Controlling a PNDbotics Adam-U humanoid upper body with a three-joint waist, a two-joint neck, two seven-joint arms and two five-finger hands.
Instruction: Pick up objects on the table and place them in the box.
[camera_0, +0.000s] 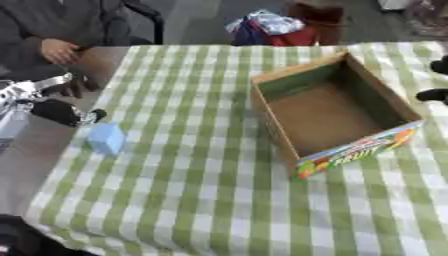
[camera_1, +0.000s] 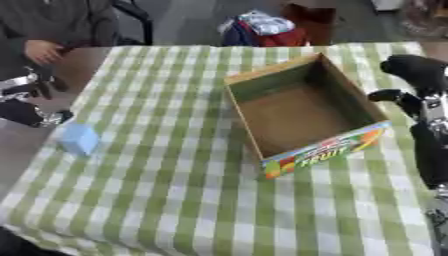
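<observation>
1. Table with green-and-white checked cloth fills most of the frame, lying slightly askew.
2. Cardboard box sits centre right, open top, nothing visible inside; the front wall has a colourful fruit print.
3. Light blue block lies at the left edge of the cloth, middle left of the frame, well apart from the box.
4. Left hand shows at the left edge, just off the table, above and left of the blue block. Dark fingers are near the block's upper corner; they do not touch it. Nothing is held. Whether the fingers are curled or straight is not readable.
5. Right hand shows at the right edge in the right eye view, just beside the box's right wall, over the cloth. One dark finger points toward the box wall, close to it. It has hold of nothing; the finger spread is too blurred to tell.
6. The blue block is far from the right hand, with the box between them.
</observation>
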